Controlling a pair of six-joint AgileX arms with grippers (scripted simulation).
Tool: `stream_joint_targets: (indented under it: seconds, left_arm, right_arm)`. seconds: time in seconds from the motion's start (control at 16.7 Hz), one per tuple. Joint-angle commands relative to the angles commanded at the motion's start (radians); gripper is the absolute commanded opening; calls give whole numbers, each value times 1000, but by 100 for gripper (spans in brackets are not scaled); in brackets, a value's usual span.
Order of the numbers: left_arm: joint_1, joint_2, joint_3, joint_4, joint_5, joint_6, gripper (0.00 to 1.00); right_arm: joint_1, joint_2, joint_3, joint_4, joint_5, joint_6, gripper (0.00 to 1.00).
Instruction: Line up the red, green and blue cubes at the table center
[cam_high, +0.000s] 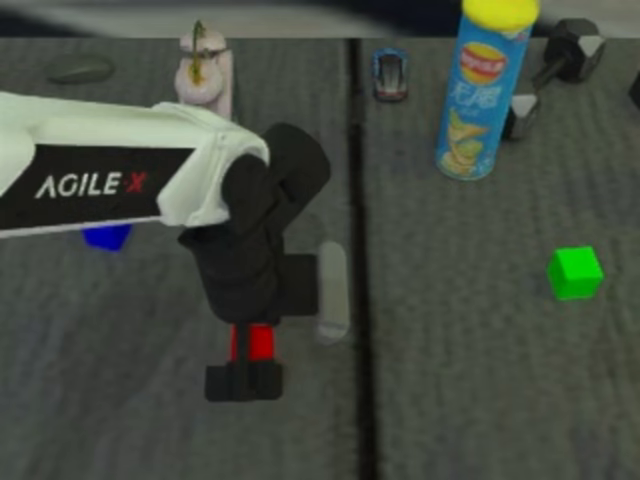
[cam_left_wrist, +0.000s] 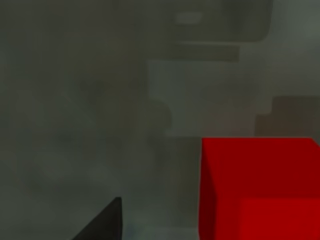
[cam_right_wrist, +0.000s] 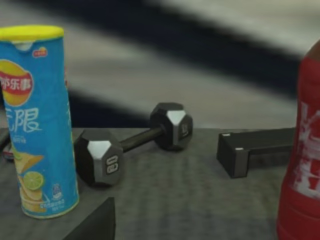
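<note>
The left arm (cam_high: 130, 180) reaches over the table; its left gripper (cam_high: 243, 375) is open over the red cube (cam_high: 251, 342) just left of the black seam (cam_high: 360, 330), near centre.

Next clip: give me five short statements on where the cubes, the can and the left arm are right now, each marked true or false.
1. The left hand is open over the red cube. True.
2. The green cube lies left of the black seam. False: it lies on the right half, well clear of the arm.
3. The blue cube shows partly from under the left arm. True.
4. The blue chip can lies on its side. False: it stands upright beside the dumbbell.
5. The three cubes already form a line. False: they lie far apart.
</note>
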Motion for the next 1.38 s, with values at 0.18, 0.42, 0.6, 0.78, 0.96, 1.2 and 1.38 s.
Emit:
stream_joint_targets:
  seconds: [0.18,0.42,0.6,0.78,0.96,1.2,1.38]
  left_arm:
    - [3,-14,33,-41,0,3,100]
    - [17,-66,125,-205,0,3,100]
    - [23,-96,165,-261,0,2,100]
    - [18,-92,163,-259,0,2,100]
    - [33,-123,134,-239,-2,-10,100]
    - [123,-313,-25,-126,-11,-94,100]
    - [224,-554,-209,2,-20,-200,100]
  right_arm:
    - [0,0,0,0,0,0,100]
    - [0,0,0,0,0,0,100]
    - [0,0,0,0,0,0,100]
    - [0,0,0,0,0,0,100]
    - [6,31,30,-23,-2,3,100]
    - [32,221,209,-147,-3,17,100]
    - [57,475,411,-290,-1,33,100]
